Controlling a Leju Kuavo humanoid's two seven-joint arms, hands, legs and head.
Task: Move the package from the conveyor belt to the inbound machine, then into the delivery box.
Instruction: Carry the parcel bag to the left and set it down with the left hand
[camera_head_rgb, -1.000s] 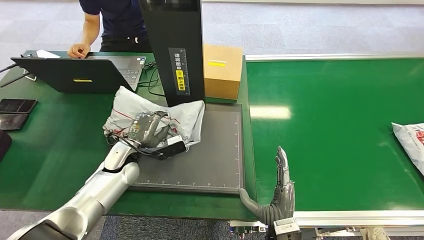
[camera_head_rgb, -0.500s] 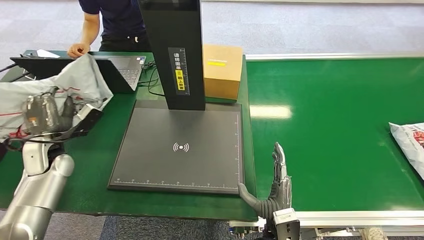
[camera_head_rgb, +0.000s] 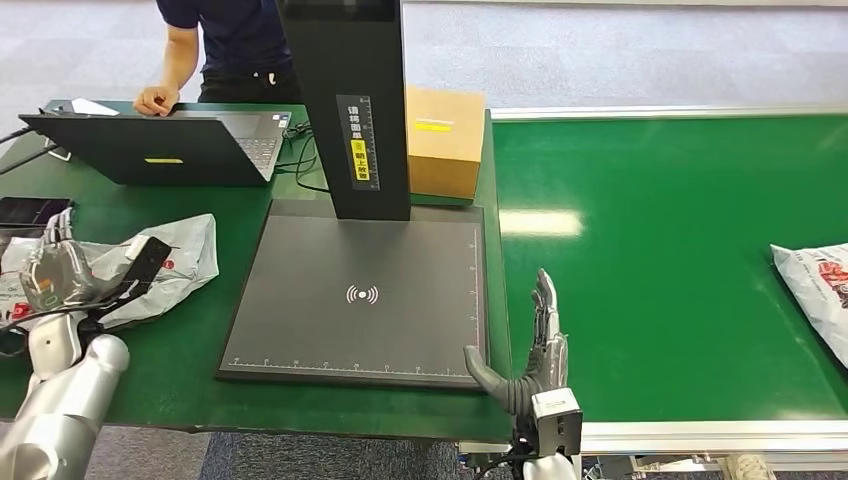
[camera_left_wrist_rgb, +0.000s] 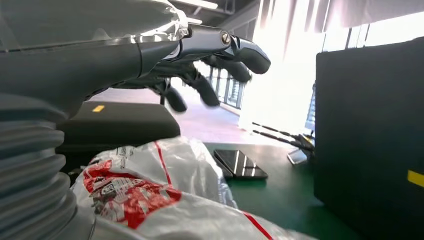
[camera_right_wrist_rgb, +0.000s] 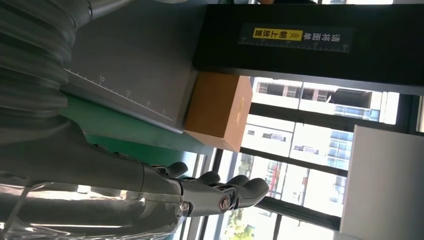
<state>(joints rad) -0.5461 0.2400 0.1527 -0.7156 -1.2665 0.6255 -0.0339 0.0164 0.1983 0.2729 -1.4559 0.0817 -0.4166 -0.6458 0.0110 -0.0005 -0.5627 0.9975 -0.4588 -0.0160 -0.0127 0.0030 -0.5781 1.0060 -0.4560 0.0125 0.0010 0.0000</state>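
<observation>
The package is off the scanner, but not in a box yet.

The crinkly grey plastic package with red print (camera_head_rgb: 165, 262) is seen on the green desk (camera_head_rgb: 190, 380) at nine o'clock from the flat dark grey scanner plate (camera_head_rgb: 400, 330). The left hand (camera_head_rgb: 55, 275) lies on it; in the left wrist view its fingers (camera_left_wrist_rgb: 240, 52) are spread above the bag, so nothing is gripped. The right hand (camera_head_rgb: 530, 355) is held open and empty. Next, the left hand probably has to pull back from the package.
</observation>
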